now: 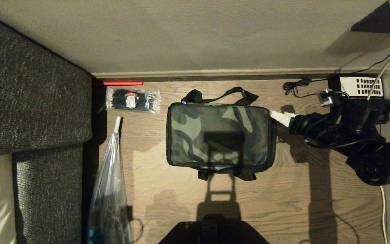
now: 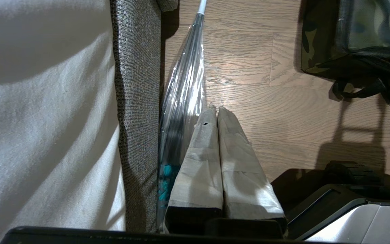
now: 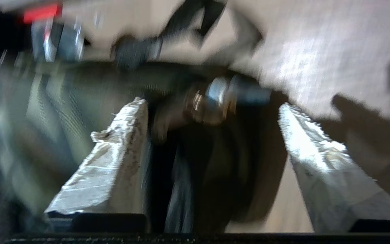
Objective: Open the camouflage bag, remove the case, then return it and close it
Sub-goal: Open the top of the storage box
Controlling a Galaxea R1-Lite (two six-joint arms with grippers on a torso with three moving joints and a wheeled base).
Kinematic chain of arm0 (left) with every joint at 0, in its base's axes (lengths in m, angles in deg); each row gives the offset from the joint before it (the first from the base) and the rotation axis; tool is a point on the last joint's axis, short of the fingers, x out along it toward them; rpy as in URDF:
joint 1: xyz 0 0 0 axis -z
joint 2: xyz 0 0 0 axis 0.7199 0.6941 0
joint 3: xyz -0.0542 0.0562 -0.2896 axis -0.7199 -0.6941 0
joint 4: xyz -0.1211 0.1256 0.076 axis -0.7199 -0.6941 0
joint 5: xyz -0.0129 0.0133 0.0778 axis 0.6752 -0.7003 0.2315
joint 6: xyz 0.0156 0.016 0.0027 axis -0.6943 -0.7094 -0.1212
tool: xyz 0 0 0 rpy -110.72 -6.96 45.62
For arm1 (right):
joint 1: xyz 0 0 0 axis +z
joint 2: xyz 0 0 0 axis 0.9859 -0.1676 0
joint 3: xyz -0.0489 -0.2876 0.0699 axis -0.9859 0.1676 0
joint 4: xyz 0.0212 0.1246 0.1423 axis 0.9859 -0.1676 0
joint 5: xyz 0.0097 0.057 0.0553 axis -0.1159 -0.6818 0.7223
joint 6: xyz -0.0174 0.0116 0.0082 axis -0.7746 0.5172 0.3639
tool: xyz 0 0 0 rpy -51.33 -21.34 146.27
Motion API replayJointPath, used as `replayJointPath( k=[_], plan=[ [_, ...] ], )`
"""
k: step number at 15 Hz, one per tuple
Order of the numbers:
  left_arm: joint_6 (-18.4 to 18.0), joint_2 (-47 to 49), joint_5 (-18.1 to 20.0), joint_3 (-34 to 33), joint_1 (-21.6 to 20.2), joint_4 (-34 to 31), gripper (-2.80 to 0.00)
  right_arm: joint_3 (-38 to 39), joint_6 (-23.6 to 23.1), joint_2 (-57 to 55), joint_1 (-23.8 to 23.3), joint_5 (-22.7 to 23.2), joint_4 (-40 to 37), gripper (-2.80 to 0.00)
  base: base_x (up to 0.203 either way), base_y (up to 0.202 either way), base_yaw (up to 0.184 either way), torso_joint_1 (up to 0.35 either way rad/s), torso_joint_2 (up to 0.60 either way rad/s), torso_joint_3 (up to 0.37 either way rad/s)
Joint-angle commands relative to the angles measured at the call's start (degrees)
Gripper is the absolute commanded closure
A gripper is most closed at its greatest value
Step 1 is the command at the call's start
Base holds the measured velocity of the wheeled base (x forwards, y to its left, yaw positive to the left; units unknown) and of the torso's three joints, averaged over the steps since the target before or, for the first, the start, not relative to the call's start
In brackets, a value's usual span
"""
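The right gripper, its two fingers wrapped in whitish tape, sits at the far right corner of the boxy green-and-dark camouflage fabric bag, with the fingers spread wide and nothing between them but air. In the right wrist view a small metal zipper pull shows in the gap between them, free of either pad, so the gripper holds nothing (that view is blurred, so I cannot tell exactly how near the pull is). Being placed at that corner suggests the zipper is the thing being worked.

The bag rests flat on the wooden plank floor, lid down and no red lining showing, its black straps lying slack at both long sides. The case is not visible; I judge it is inside.

The left gripper hangs parked near the grey woven sofa, its fingers pressed together and empty, just beside a folded clear umbrella.
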Motion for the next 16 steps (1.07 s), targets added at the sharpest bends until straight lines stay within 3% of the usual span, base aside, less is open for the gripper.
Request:
replayJointPath(
  k=[1, 7, 10, 16],
  plan=[
    [0.02, -0.11, -0.02, -0.18, -0.02, 0.01, 0.0, 5.85, 0.36, 6.69, 0.02, 1.78, -0.69, -2.8, 0.0, 0.0, 0.0, 0.0, 0.0, 0.0],
    [0.02, -0.11, -0.02, -0.14, -0.02, 0.01, 0.0, 9.43, 6.6, 13.99, 0.64, 5.1, -10.51, -2.8, 0.0, 0.0, 0.0, 0.0, 0.0, 0.0],
    [0.02, -0.11, -0.02, -0.15, -0.02, 0.01, 0.0, 9.42, 8.43, 12.78, 5.35, 5.49, -18.68, -2.8, 0.0, 0.0, 0.0, 0.0, 0.0, 0.0],
    [0.02, -0.11, -0.02, -0.18, -0.02, 0.01, 0.0, 6.9, 8.76, 7.28, 7.4, 4.13, -19.46, -2.8, 0.0, 0.0, 0.0, 0.0, 0.0, 0.0]
  ],
)
